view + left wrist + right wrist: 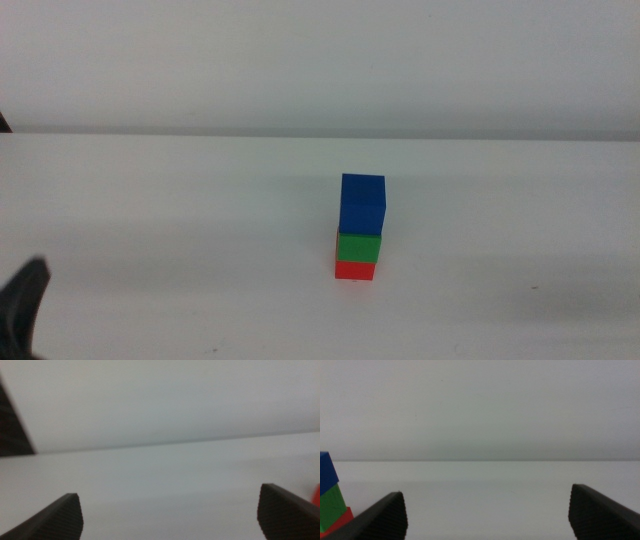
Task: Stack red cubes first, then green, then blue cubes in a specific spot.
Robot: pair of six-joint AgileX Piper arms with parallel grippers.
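1. Nearest the camera, at the near left corner of the middle view, the dark left gripper [22,300] shows only as a tip; its wrist view has the two jaws spread wide with nothing between them.
2. On the plain white worktop [150,200], right of centre, stands one stack of three matte cubes.
3. At the bottom, the small solid bright red cube [355,270] rests on the white surface.
4. Upon it sits the small bright green cube [359,246].
5. On top sits the small deep blue cube [363,203], shifted slightly right.
6. Out of the middle view, the right gripper [485,515] has its jaws spread, empty, with the stack beside one jaw.
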